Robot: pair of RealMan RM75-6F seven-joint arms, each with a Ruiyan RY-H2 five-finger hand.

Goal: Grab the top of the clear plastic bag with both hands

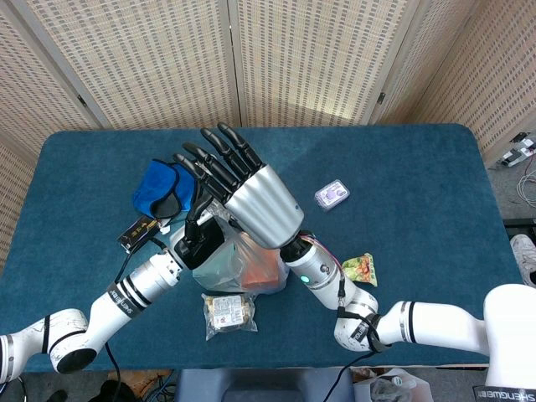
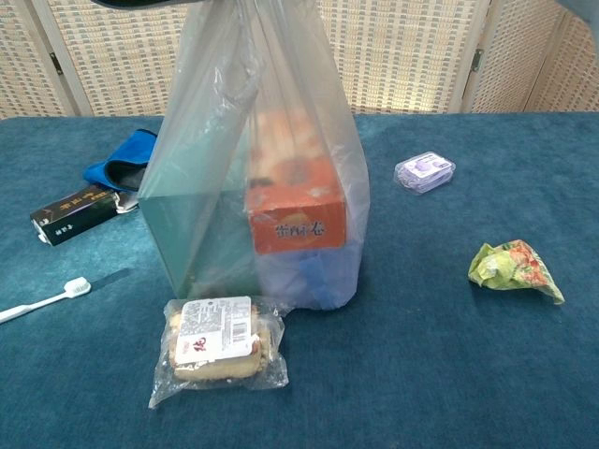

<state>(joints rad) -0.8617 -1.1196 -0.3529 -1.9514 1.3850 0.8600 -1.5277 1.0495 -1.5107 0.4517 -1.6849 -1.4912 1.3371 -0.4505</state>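
Note:
The clear plastic bag (image 2: 262, 140) stands upright at mid-table, pulled up by its top; an orange box (image 2: 299, 217) and a green box (image 2: 192, 234) show inside it. In the head view my left hand (image 1: 201, 239) grips the bag's gathered top on the left side, above the bag's body (image 1: 247, 270). My right hand (image 1: 255, 201) hovers just over the bag's top with its dark fingers spread and straight, pointing away toward the far left, holding nothing. It hides most of the bag's mouth. The chest view cuts off the bag's top and both hands.
A wrapped snack pack (image 2: 220, 351) lies just in front of the bag. To the left are a toothbrush (image 2: 42, 299), a black box (image 2: 80, 212) and a blue cloth (image 2: 122, 159). On the right lie a purple case (image 2: 424, 172) and a green wrapper (image 2: 515, 267).

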